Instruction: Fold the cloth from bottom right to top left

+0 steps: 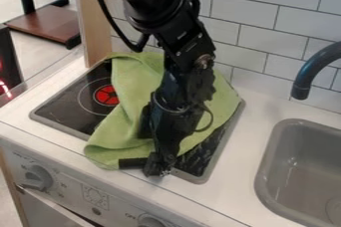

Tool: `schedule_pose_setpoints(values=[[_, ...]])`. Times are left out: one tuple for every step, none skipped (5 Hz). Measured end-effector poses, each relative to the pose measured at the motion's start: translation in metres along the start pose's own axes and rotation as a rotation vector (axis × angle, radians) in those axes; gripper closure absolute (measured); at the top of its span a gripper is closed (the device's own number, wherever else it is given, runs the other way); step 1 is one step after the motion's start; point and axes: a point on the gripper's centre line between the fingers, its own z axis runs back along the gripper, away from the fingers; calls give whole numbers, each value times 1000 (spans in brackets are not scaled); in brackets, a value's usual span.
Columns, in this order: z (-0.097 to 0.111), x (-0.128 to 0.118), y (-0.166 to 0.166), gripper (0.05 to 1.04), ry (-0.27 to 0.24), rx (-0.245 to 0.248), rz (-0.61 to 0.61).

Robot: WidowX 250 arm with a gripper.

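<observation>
Nearest is the front panel (70, 191) of the toy kitchen, with a grey control knob (39, 177) at the left and a second knob (152, 221) at the bottom edge of the view. Above it runs the white countertop (233, 171), with two things set into it: a grey sink basin (265, 171) at the right and a black stovetop (63, 109) with a grey rim at the left. Part of a round drain (335, 205) shows in the basin's floor; the basin runs out of view at the right.

The black gripper (153, 165) hangs down over the near part of the stovetop, in front of the cloth. How far open it is, and whether it has hold of the cloth, I cannot tell.

The green cloth (126, 116) lies rumpled across the stovetop. Its long axis runs from the near left, where a rounded end laps over the stovetop's front rim onto the countertop, away to the far edge by the wall. A broad part spreads to the stovetop's right side, and from there its edge slants back toward the gripper, with black glass showing on the near right. Left of the cloth is a red burner mark (106, 95), partly covered.

Farther back, a dark faucet (309, 74) curves down at the right, before the white tiled wall (266, 32). A wooden post (95, 22) stands behind the stovetop's far left corner.
</observation>
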Motion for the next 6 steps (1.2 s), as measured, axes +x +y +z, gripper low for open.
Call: schedule_pose_setpoints(values=[[-1, -1, -1, 451, 2, 1, -9], [-2, -3, -4, 709, 5, -10, -31], [0, -4, -7, 862, -3, -17, -47], [5, -5, -13, 984, -21, -5, -65], [18, -5, -15, 1025, -55, 7, -74], [28, -8, -20, 1031, -53, -29, -89]])
